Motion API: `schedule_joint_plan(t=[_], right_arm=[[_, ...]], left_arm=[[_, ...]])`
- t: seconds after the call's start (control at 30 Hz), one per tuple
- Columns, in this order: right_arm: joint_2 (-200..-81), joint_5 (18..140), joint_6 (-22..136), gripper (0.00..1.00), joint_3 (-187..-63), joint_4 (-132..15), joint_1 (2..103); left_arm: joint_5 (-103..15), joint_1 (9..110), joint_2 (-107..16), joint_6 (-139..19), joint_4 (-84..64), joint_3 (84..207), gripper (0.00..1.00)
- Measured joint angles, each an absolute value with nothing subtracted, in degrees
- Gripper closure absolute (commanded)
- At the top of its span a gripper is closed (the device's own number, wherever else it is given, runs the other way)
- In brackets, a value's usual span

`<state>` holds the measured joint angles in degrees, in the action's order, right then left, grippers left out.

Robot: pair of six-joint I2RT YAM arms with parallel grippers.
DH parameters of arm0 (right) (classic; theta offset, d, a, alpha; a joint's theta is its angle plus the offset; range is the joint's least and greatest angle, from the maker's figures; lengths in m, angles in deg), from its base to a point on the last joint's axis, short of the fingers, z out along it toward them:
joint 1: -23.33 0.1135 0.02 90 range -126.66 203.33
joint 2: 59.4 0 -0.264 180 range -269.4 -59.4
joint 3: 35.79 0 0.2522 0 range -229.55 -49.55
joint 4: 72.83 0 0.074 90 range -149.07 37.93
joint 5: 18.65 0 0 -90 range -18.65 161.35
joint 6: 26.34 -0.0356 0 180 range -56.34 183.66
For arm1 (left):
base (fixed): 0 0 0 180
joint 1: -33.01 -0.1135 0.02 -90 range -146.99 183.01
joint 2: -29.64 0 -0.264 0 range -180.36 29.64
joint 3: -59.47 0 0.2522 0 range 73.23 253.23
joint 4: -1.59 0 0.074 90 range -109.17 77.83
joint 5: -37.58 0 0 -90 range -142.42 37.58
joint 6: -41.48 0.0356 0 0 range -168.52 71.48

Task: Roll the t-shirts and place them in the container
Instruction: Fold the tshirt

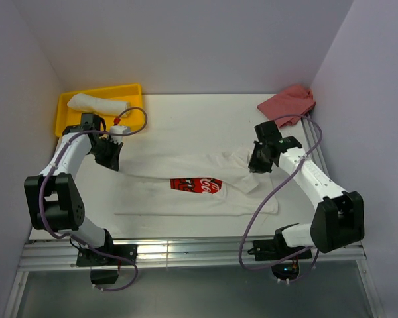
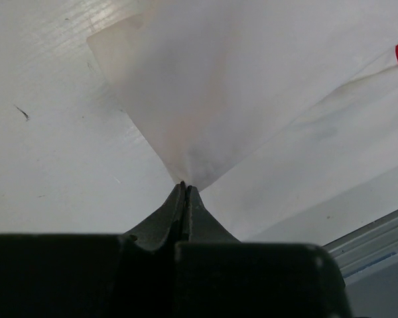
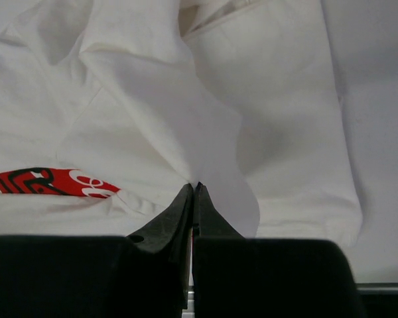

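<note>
A white t-shirt with a red print lies spread across the middle of the table. My left gripper is at its left end, shut on a lifted corner of the fabric, jaws pressed together at the tips. On the shirt's right side, my right gripper is shut on a pinched fold of cloth, tips close to the red print. A second white t-shirt lies rolled in the yellow tray.
The yellow tray sits at the back left corner. A pinkish-red cloth lies bunched at the back right against the wall. An aluminium rail runs along the table's near edge. Walls close in on the left, back and right.
</note>
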<state>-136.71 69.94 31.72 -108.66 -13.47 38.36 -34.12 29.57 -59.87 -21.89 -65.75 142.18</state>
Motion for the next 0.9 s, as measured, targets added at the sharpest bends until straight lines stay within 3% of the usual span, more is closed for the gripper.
schedule_joint_plan(t=[0.27, 0.37, 0.43, 0.5, 0.57, 0.6, 0.77, 0.9], right_arm=[[-132.06, 69.40, 29.51, 0.99, -104.14, -11.13, 38.38], [-130.51, 69.31, 28.62, 0.91, -102.24, -11.52, 38.47], [-129.63, 69.46, 27.98, 0.76, -100.12, -12.20, 38.49], [-129.24, 69.48, 27.48, 0.60, -97.97, -12.51, 38.54], [-129.22, 69.35, 27.13, 0.53, -96.88, -12.29, 38.58], [-129.17, 69.18, 27.06, 0.49, -96.84, -12.13, 38.62], [-127.21, 66.69, 26.85, 0.44, -97.60, -11.00, 38.89], [-126.57, 64.50, 26.95, 0.44, -99.85, -10.65, 38.73]], left_arm=[[-33.81, 29.11, -57.95, -20.53, -66.13, 138.88, 1.00], [-33.83, 29.07, -57.38, -20.22, -65.75, 137.06, 1.00], [-33.85, 29.07, -57.18, -20.07, -65.49, 135.55, 1.00], [-33.96, 29.07, -57.18, -20.05, -65.23, 134.26, 0.93], [-34.31, 29.07, -57.18, -19.96, -65.16, 133.41, 0.84], [-34.38, 29.07, -57.18, -19.81, -65.16, 133.24, 0.72], [-34.68, 28.89, -57.16, -19.46, -64.53, 133.24, 0.47], [-34.71, 28.41, -56.42, -19.44, -64.40, 133.50, 0.45]])
